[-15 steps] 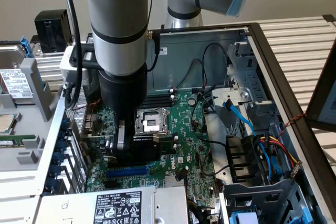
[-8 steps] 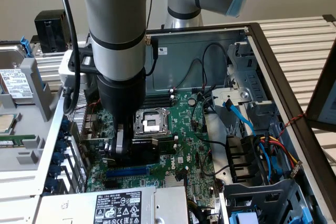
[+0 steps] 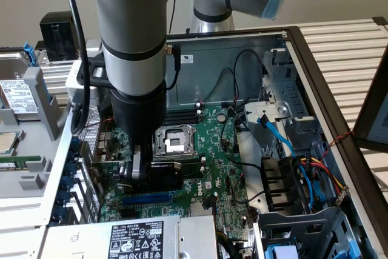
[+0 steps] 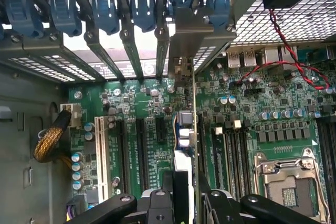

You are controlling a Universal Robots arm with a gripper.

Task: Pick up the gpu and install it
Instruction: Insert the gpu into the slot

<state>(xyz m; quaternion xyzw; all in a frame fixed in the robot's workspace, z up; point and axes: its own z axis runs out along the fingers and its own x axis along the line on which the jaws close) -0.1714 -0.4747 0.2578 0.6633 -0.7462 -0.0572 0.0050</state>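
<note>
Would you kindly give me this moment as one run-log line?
gripper: shut on gpu | gpu: upright over motherboard slots, bracket at case slot openings | seated: cannot tell

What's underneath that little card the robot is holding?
The gpu stands edge-on over the green motherboard, among its long slots. The slot directly beneath is hidden by the card itself.

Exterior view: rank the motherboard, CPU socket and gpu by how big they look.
1. motherboard, largest by far.
2. CPU socket and gpu look alike; the gripper covers part of the gpu, so no ranking.
</note>
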